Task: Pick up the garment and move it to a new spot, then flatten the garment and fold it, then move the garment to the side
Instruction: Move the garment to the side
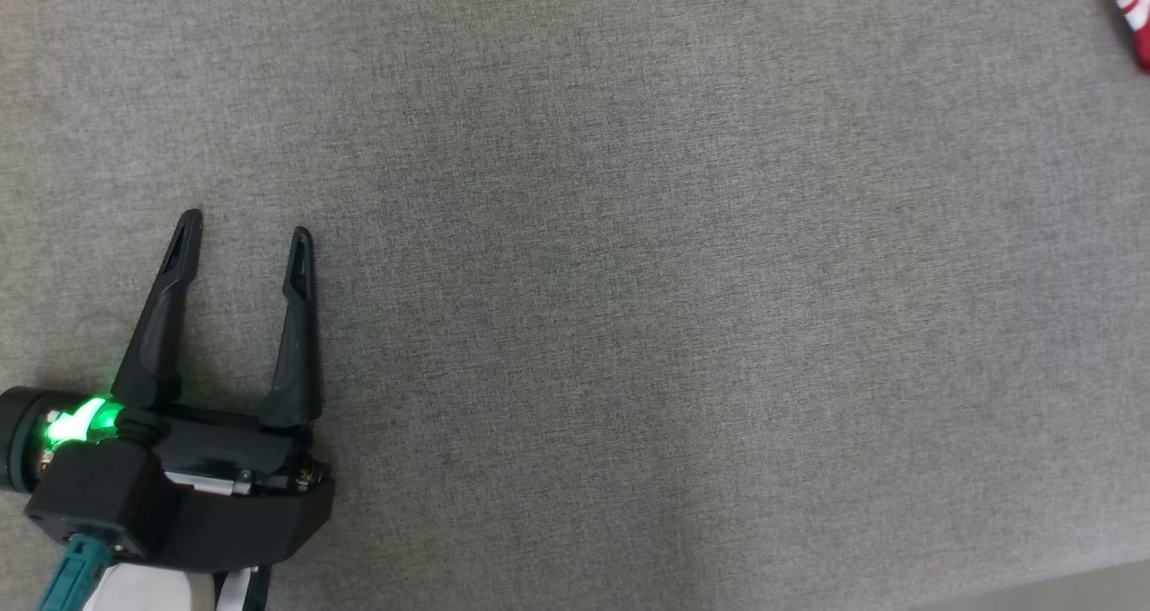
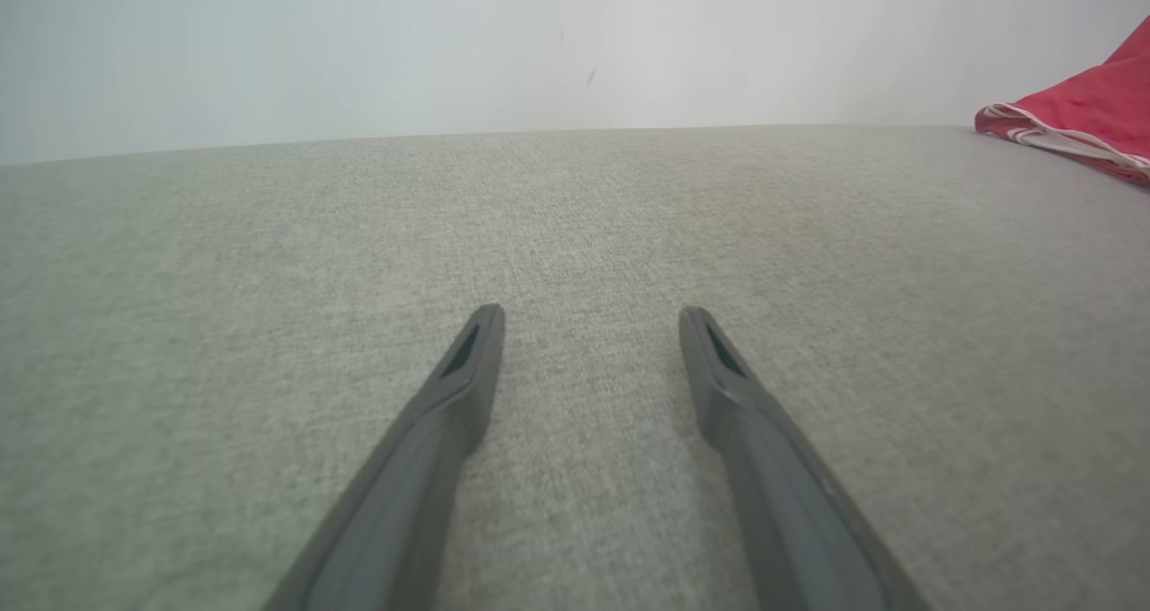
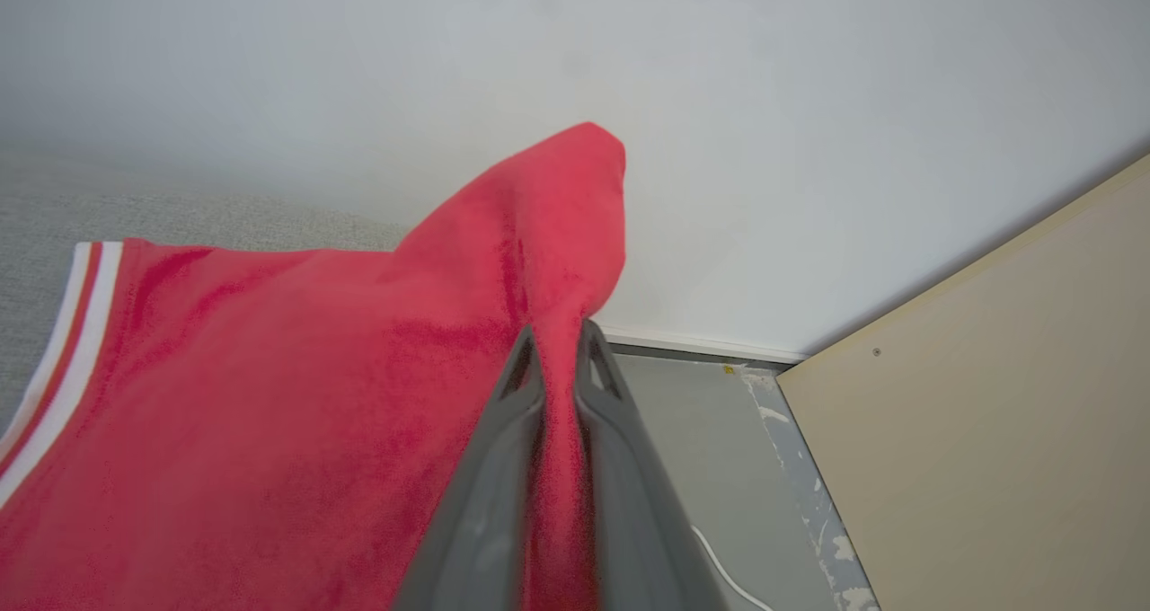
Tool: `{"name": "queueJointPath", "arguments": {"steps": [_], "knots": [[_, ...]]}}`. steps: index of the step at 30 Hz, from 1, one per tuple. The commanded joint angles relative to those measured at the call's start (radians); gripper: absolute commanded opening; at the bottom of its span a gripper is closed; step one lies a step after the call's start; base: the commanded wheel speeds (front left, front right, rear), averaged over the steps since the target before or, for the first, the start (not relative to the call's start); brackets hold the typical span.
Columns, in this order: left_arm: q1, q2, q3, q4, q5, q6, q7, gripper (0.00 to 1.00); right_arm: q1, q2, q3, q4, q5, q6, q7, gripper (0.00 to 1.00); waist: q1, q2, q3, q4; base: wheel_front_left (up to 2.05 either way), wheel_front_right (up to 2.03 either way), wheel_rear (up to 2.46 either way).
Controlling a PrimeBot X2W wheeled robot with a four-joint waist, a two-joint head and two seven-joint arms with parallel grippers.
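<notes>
The right gripper [image 3: 557,337] is clenched on a fold of the red garment [image 3: 269,395]. The cloth peaks past the fingertips and stretches leftward in the wrist view to a white-striped hem [image 3: 63,359] on the grey surface [image 3: 36,261]. The left gripper [image 1: 245,227] hangs released, well apart from the garment at the head view's top right corner.

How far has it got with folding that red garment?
The pick-up looks done: the right jaws are pinched shut on a fold of the red garment, at the right edge of the grey surface. In hand: carrying it to a new spot. The left jaws stand open over the surface, holding nothing. Flattening, folding and setting it aside are all left; the cloth is bunched, not spread.
</notes>
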Motion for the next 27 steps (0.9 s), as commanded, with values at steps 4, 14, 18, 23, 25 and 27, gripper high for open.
{"name": "queueJointPath", "arguments": {"steps": [4, 14, 18, 23, 25, 27], "knots": [[-0.027, -0.016, -0.030, 0.066, -0.003, -0.001, 0.009, 1.00, -0.039, -0.006, -0.010, 0.041, -0.062, -0.003, -0.042, 1.00, 0.0003, 0.0003, 0.007, 0.013, 0.00, 0.00, 0.00], [0.005, -0.032, -0.003, 0.088, -0.030, 0.013, 0.008, 1.00, -0.027, 0.052, -0.027, 0.074, -0.128, -0.003, -0.179, 1.00, 0.0003, 0.0003, -0.092, 0.045, 0.00, 0.00, 0.00], [0.044, -0.038, 0.018, 0.102, -0.038, 0.018, 0.007, 1.00, 0.003, 0.108, -0.020, 0.051, -0.138, -0.003, -0.242, 1.00, 0.0003, 0.0003, -0.177, 0.059, 0.00, 0.00, 0.00], [0.096, -0.050, 0.050, 0.119, -0.054, 0.025, 0.004, 1.00, 0.081, 0.204, -0.013, 0.004, -0.160, -0.003, -0.292, 1.00, 0.0003, 0.0003, -0.291, 0.078, 0.00, 0.00, 0.00], [0.126, -0.054, 0.064, 0.127, -0.062, 0.029, 0.004, 1.00, 0.127, 0.247, -0.011, -0.025, -0.170, -0.003, -0.304, 1.00, 0.0003, 0.0003, -0.336, 0.085, 0.00, 0.00, 0.00], [0.153, -0.058, 0.073, 0.136, -0.066, 0.032, 0.004, 1.00, 0.181, 0.284, -0.012, -0.048, -0.175, -0.003, -0.314, 1.00, 0.0003, 0.0003, -0.381, 0.096, 0.00, 0.00, 0.00]]}}
